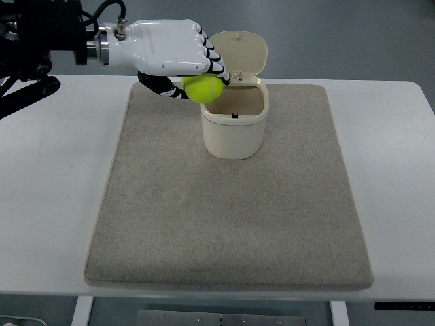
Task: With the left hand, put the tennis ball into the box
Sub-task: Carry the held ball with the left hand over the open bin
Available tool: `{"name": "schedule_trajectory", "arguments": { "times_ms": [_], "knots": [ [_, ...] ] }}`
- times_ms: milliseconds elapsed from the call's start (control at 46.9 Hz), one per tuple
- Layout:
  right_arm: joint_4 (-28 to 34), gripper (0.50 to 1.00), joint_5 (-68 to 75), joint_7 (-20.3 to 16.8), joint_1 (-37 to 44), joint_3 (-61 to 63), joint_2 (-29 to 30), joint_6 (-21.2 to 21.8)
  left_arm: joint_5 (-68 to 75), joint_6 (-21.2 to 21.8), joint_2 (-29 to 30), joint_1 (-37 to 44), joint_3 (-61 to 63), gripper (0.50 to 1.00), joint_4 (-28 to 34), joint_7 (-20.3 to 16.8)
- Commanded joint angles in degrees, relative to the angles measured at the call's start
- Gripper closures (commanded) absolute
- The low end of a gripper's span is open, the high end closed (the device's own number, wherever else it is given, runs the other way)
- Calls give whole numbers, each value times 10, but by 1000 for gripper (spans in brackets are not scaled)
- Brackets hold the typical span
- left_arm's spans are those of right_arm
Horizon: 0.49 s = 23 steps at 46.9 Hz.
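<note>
There were no words, numbers or signs to read anywhere. The ball (204,88) had no print that showed. The box (234,125) and its lid (239,51) were plain. The hand (170,47) had no mark that could be read.
</note>
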Motion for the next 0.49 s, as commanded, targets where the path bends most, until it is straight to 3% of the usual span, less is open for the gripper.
{"name": "schedule_trajectory", "arguments": {
  "times_ms": [0, 469],
  "knots": [
    [0, 562, 0, 0, 0, 1, 0, 0, 0, -6, -22, -4, 1, 1000, 24, 1],
    [0, 562, 0, 0, 0, 0, 0, 0, -2, -9, -94, 2, 2, 1000, 95, 1]
  ]
}}
